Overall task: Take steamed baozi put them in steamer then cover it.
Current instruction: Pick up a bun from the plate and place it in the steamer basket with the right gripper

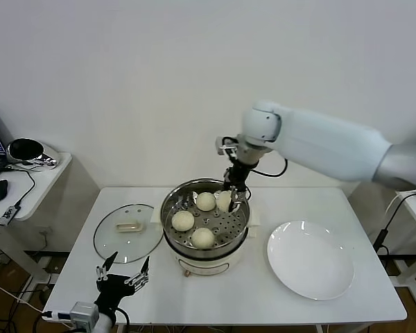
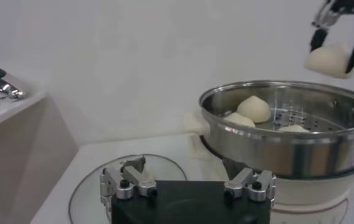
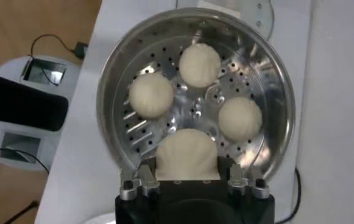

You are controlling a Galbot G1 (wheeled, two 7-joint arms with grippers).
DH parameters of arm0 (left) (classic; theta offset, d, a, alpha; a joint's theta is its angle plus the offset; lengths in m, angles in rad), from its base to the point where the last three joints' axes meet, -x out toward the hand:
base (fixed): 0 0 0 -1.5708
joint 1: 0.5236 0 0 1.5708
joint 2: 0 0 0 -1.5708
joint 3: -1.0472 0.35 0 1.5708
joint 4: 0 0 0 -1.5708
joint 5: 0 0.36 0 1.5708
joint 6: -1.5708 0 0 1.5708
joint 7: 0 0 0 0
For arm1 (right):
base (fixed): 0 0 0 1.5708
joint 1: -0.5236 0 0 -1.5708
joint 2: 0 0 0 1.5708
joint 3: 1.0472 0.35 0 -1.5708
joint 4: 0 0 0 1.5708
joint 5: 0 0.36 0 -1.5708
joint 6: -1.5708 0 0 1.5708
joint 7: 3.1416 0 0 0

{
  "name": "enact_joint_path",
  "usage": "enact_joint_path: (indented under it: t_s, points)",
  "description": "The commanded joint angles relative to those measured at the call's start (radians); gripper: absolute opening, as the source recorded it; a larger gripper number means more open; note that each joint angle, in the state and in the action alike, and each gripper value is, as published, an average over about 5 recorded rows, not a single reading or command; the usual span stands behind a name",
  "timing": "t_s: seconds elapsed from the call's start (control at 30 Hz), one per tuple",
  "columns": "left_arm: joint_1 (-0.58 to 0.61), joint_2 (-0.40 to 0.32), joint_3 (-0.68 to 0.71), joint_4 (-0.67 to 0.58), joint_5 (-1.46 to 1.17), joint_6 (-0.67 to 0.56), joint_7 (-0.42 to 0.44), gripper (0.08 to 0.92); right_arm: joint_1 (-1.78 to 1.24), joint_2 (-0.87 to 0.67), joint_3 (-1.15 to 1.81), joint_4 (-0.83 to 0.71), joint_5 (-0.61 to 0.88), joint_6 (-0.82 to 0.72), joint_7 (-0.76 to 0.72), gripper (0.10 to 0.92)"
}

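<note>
So that it can drop in, the right gripper (image 1: 234,198) squeezes the last baozi (image 3: 187,155) over the steamer (image 1: 172,208) (left gripper (image 1: 123,270) waits, fingers apart).

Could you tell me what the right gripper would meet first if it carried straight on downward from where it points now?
Probably the steamer's perforated floor: the right gripper holds the fourth baozi over an open spot.
</note>
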Motion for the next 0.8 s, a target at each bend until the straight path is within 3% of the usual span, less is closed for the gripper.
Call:
enact_joint_path:
  t_s: [0.03,0.8]
  points:
    - [-0.004,0.000,-0.003,0.005,-0.003,0.000,0.001,0.823,-0.092,0.107,-0.005,-0.114,-0.102,-0.002,0.007,0.611]
    - [-0.021,-0.006,-0.001,0.044,-0.004,0.003,0.003,0.823,-0.201,0.115,0.046,-0.182,-0.204,0.026,0.016,0.611]
